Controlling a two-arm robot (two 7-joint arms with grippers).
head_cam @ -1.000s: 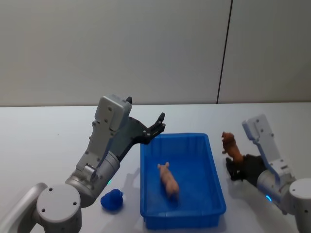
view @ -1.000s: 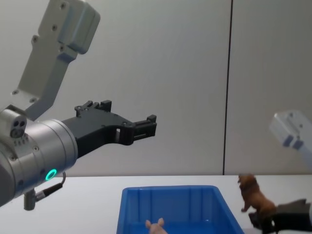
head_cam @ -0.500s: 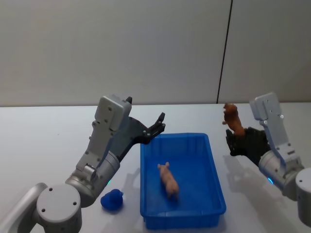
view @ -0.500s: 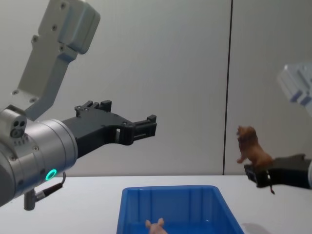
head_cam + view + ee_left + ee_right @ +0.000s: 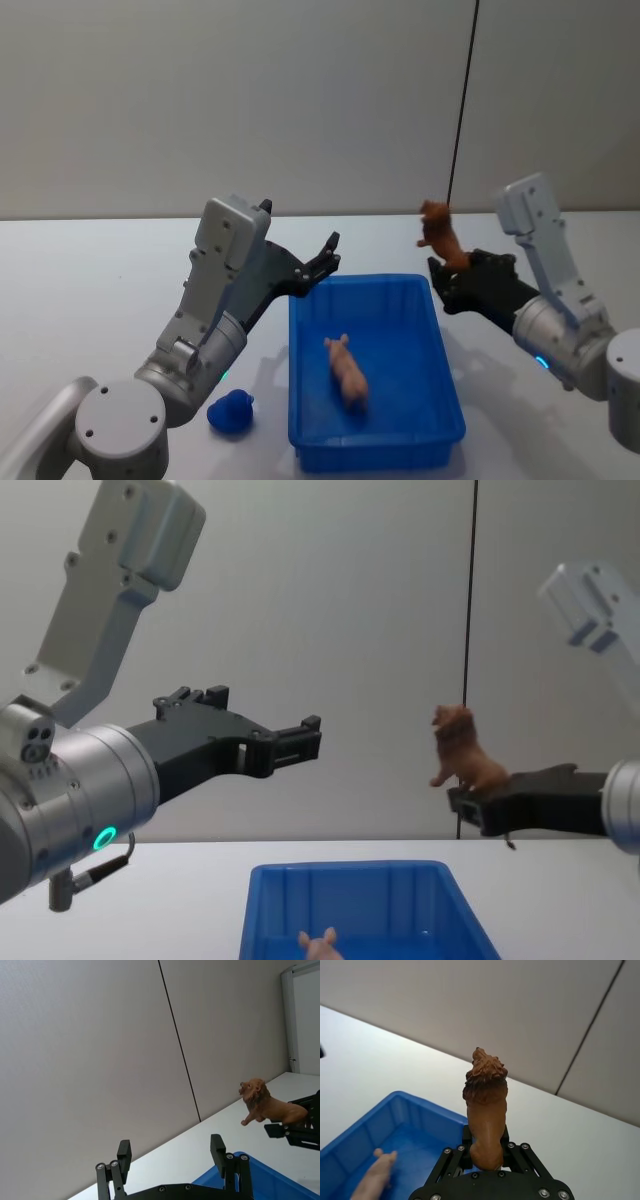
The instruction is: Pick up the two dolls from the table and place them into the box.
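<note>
High by the 2 o'clock corner of the box [image 5: 370, 452], the right gripper [image 5: 451, 270] pinches the lion [image 5: 437, 235] by its rump, a light, stiff toy that looks apt to pivot there, while the pig [image 5: 347, 372] lies inside and the left gripper [image 5: 327, 256] hovers spread at 11 o'clock.

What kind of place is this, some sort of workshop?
Probably a robot test lab: a bare white table against plain grey wall panels, with the right gripper holding a toy lion up near a blue bin and the left gripper open opposite.
</note>
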